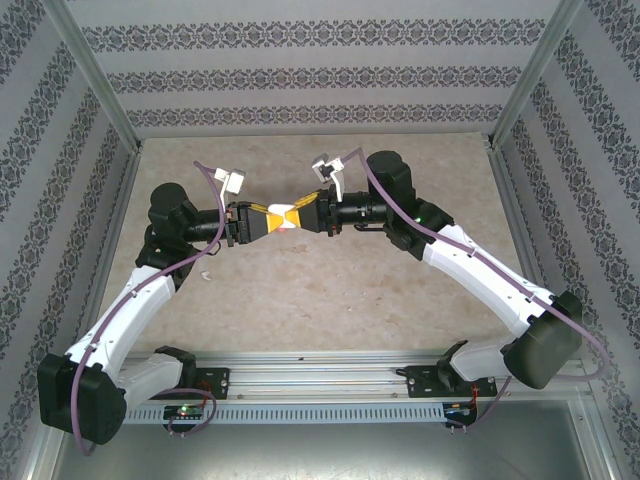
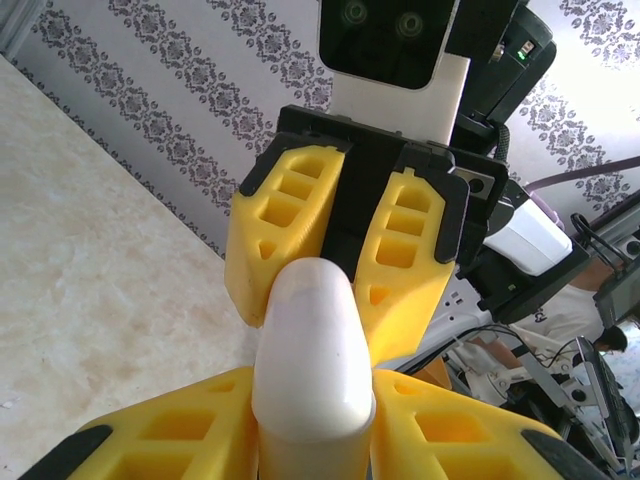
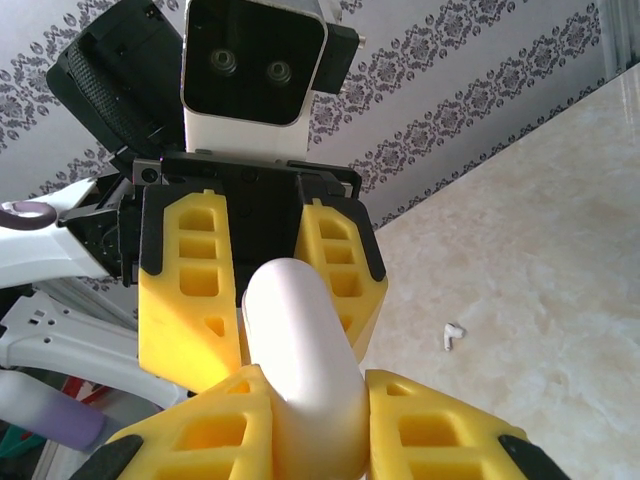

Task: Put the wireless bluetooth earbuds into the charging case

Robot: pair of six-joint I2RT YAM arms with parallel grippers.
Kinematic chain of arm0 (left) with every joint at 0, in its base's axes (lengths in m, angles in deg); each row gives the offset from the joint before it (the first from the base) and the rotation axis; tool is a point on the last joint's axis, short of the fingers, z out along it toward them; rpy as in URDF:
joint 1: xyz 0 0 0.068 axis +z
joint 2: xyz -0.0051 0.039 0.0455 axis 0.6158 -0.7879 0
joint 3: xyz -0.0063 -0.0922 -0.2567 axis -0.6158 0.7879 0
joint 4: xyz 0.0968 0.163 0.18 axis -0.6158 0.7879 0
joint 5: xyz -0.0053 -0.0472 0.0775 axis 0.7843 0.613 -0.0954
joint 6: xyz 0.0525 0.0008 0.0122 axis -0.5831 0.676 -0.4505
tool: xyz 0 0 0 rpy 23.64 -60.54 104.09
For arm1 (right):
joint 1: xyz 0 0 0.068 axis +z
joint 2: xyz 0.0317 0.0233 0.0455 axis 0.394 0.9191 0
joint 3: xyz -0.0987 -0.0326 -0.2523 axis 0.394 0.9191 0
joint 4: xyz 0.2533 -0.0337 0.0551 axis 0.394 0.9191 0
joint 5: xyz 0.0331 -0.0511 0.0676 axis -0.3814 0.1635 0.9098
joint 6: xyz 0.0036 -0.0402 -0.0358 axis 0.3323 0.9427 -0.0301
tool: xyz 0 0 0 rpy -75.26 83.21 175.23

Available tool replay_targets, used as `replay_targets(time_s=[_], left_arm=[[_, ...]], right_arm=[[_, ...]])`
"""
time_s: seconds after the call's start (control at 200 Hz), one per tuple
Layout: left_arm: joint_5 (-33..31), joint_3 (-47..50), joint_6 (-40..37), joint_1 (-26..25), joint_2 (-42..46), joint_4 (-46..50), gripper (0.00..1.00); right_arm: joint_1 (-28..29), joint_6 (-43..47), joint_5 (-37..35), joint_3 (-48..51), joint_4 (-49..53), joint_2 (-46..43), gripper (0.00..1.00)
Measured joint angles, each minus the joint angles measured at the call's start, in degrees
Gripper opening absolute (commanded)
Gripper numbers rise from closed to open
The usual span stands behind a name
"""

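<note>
A white pill-shaped charging case [image 1: 283,218] hangs above the table, gripped from one end. My left gripper [image 1: 264,222] is closing on its left end and my right gripper [image 1: 304,214] is shut on its right end. In the left wrist view the case [image 2: 310,350] sticks up between my left gripper [image 2: 315,435] and the right gripper's yellow fingers [image 2: 405,255] beyond. The right wrist view shows the same case [image 3: 300,350] in my right gripper [image 3: 315,435]. One white earbud [image 3: 453,337] lies on the table, a speck [image 1: 205,272] beside the left arm.
The marble-patterned table [image 1: 330,300] is boxed in by patterned walls and metal corner posts [image 1: 100,70]. Both arms arch inward from the base rail [image 1: 320,378] and meet over the middle back of the table.
</note>
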Motion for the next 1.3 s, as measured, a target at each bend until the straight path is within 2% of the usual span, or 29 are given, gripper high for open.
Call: replay_targets(time_s=[0.215,0.475,0.699,0.854,0.989,1.304], left_arm=[[-0.7,-0.5,-0.8,0.0,0.0,2.5,0.26],[-0.8,-2.1,-5.8,0.0,0.1,8.7,0.18],[-1.3,-3.7,-12.4,0.0,1.5,15.1,0.09],[-2.3,-3.7,-17.0,0.0,3.5,18.1,0.00],[-3.8,-3.7,-21.7,0.0,5.1,20.4,0.00],[-7.8,-1.7,-30.2,0.8,9.6,22.0,0.00]], right_arm=[[0.3,1.0,-1.4,0.0,1.0,-0.2,0.05],[1.0,2.4,-3.3,0.0,2.5,-0.6,0.06],[1.4,3.1,-3.3,-0.5,3.3,-0.6,0.16],[1.9,3.5,-2.8,-0.6,3.4,-0.6,0.29],[2.2,3.7,-2.3,-1.4,3.7,0.3,0.42],[2.1,2.6,0.1,-4.5,5.2,3.9,0.49]])
